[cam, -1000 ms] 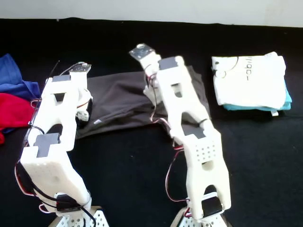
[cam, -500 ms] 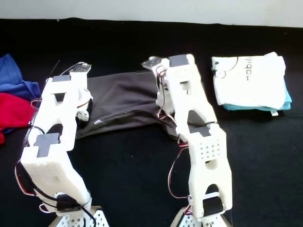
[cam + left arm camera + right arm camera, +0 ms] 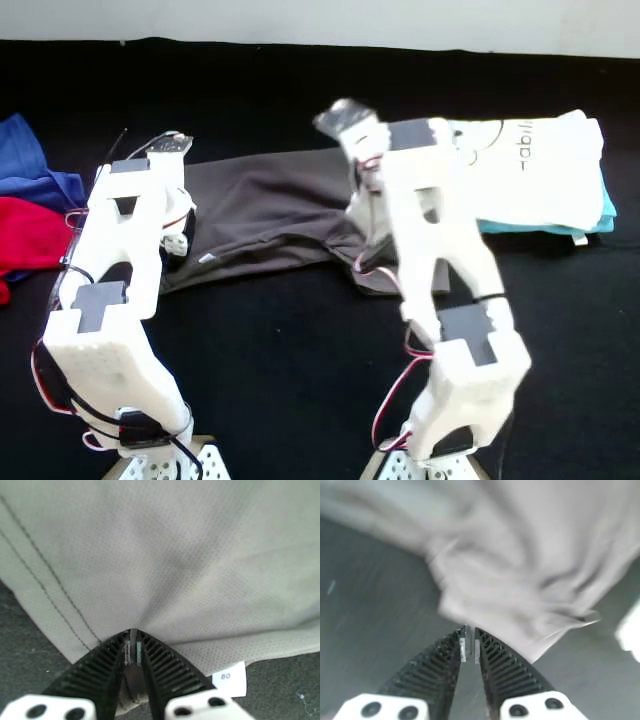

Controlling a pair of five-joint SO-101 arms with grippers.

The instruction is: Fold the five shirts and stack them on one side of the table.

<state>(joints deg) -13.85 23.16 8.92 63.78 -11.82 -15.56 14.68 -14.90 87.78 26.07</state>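
From above, the grey shirt (image 3: 260, 215) lies spread across the middle of the table (image 3: 270, 340), rumpled at its right end, with my two arms over its two ends. The folded stack (image 3: 530, 170), white on teal, sits to its right, and the blue shirt (image 3: 25, 160) and red shirt (image 3: 30, 235) lie heaped at the left edge, not yet folded. At my left wrist, the left tool (image 3: 131, 635) is clamped on the grey shirt just beside the stitched hem (image 3: 55, 595), with a small white tag (image 3: 229, 679) near it. The knit puckers toward the bite, so I judge it thin, light and very soft. It will sag and drag on the table rather than hold a line, and a shallow pinch could slip off the edge. At my right wrist, the right tool (image 3: 468, 632) has its jaws together at the shirt's bunched edge, and I cannot tell whether any cloth sits between them. For a clean fold I would want both holds on corners or on the doubled hem, where the cloth is thickest, and the span between them kept taut.
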